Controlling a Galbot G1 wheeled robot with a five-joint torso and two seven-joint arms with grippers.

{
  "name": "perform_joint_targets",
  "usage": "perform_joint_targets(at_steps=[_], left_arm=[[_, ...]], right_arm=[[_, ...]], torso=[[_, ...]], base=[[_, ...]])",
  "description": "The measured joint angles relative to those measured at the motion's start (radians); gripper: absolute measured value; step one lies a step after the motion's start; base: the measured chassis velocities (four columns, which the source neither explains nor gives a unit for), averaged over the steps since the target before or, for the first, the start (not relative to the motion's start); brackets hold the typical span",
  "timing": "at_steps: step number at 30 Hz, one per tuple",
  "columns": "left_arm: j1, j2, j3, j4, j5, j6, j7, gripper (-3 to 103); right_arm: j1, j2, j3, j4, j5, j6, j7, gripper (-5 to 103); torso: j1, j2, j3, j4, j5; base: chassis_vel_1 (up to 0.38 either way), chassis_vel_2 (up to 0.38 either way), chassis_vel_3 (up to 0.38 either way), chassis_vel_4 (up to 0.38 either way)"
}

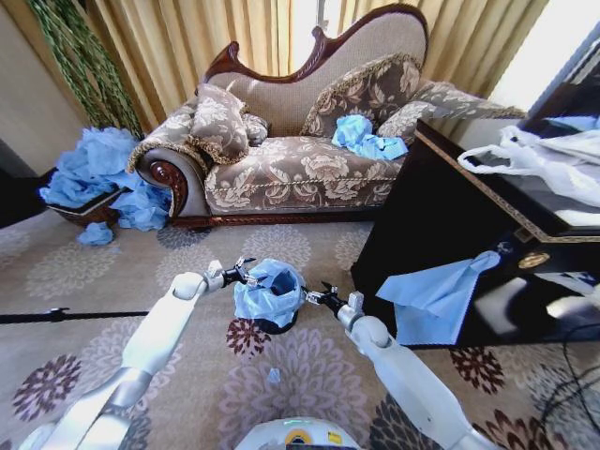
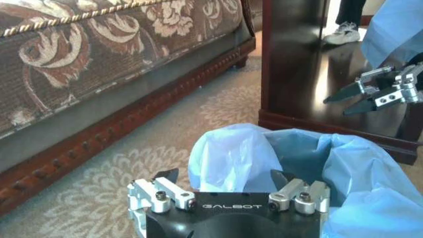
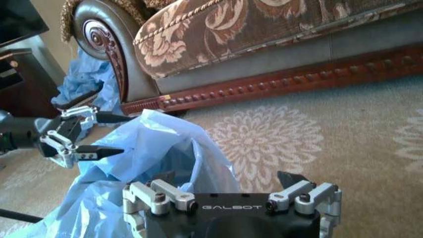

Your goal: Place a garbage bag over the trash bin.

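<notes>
Left gripper (image 1: 249,274) fingers spread, holding nothing, just left of the bag (image 1: 267,292); bag draped over the bin (image 1: 274,325) on the carpet (image 1: 112,272), near side of the sofa (image 1: 281,159); right gripper (image 1: 314,296) fingers spread, empty, just right of the bag; cabinet (image 1: 441,225) far right.

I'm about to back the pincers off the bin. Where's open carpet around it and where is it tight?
Open carpet lies between the trash bin and the sofa, and in front of the robot's base. Tight: the dark cabinet crowds the right pincer; the left pincer hangs by the garbage bag, both open. A blue scrap lies near.
</notes>
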Motion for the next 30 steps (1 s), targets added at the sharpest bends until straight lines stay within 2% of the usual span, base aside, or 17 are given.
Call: perform_joint_targets(at_steps=[1,4,6,7,9,12,13,16,19,20,21,26,30], left_arm=[[-0.002,-0.003,0.0,0.003,0.001,-0.001,0.001,91],[-0.006,-0.01,0.001,0.011,0.004,-0.002,0.002,88],[-0.008,-0.016,0.001,0.015,0.005,-0.003,0.002,80],[-0.008,-0.016,0.001,0.015,0.005,-0.003,0.002,80],[-0.01,-0.024,0.003,0.024,0.005,-0.003,0.002,68],[-0.011,-0.031,0.003,0.03,0.007,-0.002,0.004,62],[-0.012,-0.034,0.003,0.032,0.009,-0.002,0.007,52],[-0.013,-0.04,0.003,0.037,0.016,-0.002,0.01,46],[-0.016,-0.049,0.003,0.044,0.02,-0.002,0.01,30],[-0.016,-0.049,0.003,0.044,0.02,-0.002,0.01,30],[-0.017,-0.05,0.003,0.045,0.02,-0.002,0.009,24],[-0.023,-0.056,0.0,0.047,-0.014,0.007,-0.044,3],[-0.026,-0.057,-0.004,0.049,-0.05,0.021,-0.069,0]], right_arm=[[0.0,0.0,0.0,-0.001,0.0,0.0,0.0,100],[0.0,0.0,0.0,-0.001,0.001,0.0,0.001,100],[-0.002,-0.001,0.0,-0.001,0.001,0.0,0.003,100],[-0.002,-0.001,0.0,-0.001,0.001,0.0,0.003,100],[-0.003,-0.002,0.0,-0.001,0.002,0.001,0.004,100],[-0.003,-0.003,0.0,-0.001,0.003,0.001,0.004,100],[-0.003,-0.004,0.001,-0.001,0.004,0.001,0.005,100],[-0.005,-0.006,0.005,0.0,0.005,0.001,0.005,100],[-0.015,-0.012,0.009,0.005,0.005,0.001,0.006,100],[-0.015,-0.012,0.009,0.005,0.005,0.001,0.006,100],[-0.019,-0.014,0.011,0.006,0.005,0.001,0.006,100],[-0.03,-0.015,0.012,0.013,0.0,0.001,0.005,100],[-0.031,-0.012,0.005,0.013,-0.007,0.001,0.005,100]], torso=[[0.0,0.0,0.0,0.0,0.0],[0.0,0.0,0.0,0.0,0.0],[0.0,0.0,0.0,0.0,0.0],[0.0,0.0,0.0,0.0,0.0],[0.0,0.0,0.0,0.0,0.0001],[0.0,0.0,0.0,0.0,0.0001],[0.0,0.0,0.0,0.0,0.0001],[0.0,0.0,0.0,0.0001,0.0001],[0.0,0.0,0.0,-0.0001,0.0001],[0.0,0.0,0.0,-0.0001,0.0001],[0.0,0.0,0.0,0.0,0.0],[0.0,0.0,0.0,0.0,0.0],[0.0,0.0,0.0,-0.0001,0.0001]], base=[[0.0,0.0,0.0,0.0],[0.0,0.0,0.0,0.0],[0.0,0.0,0.0,0.0],[0.0,0.0,0.0,0.0],[0.0,0.0,0.0,0.0],[0.0,0.0,0.0,0.0],[0.0,0.0,0.0,0.0],[0.0,0.0,0.0,0.0],[0.0,0.0,0.0,0.0],[0.0,0.0,0.0,0.0],[0.0,0.0,0.0,0.0],[0.0,0.0,0.0,0.0],[0.0,0.0,0.0,0.0]])
